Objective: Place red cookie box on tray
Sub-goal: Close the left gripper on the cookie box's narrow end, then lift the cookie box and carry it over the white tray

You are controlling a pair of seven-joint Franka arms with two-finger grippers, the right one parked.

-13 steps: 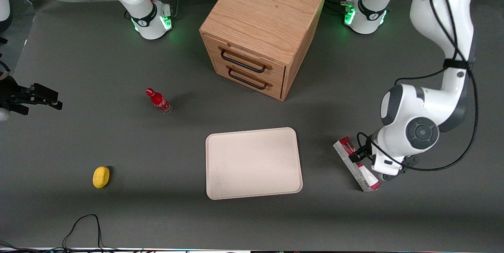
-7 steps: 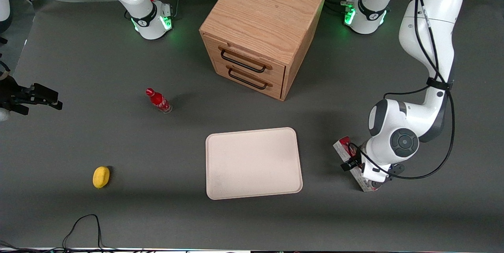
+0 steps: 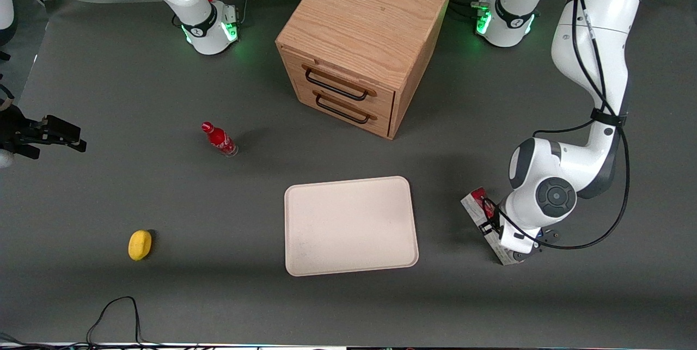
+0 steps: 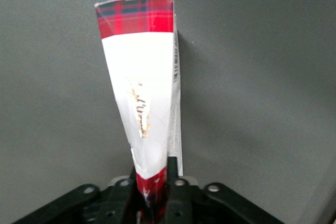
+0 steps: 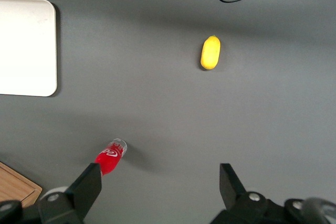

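Grey table [image 3: 163,203], left arm bent low, gripper [image 3: 498,230] pinching red cookie box [image 3: 478,206] (beside tray [image 3: 348,225]).

The red cookie box [image 4: 142,93] is showing a white face between red tartan ends. The tray [image 3: 350,225] is looking plain cream against the dark grey table [image 3: 109,192]; the gripper [image 4: 152,203] is showing black.

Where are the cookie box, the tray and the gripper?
Cookie box [image 4: 142,93]: left wrist view, its white face.
Tray [image 3: 348,225]: front view, bare middle.
Gripper [image 3: 503,233]: front view, down at the box, under the wrist.
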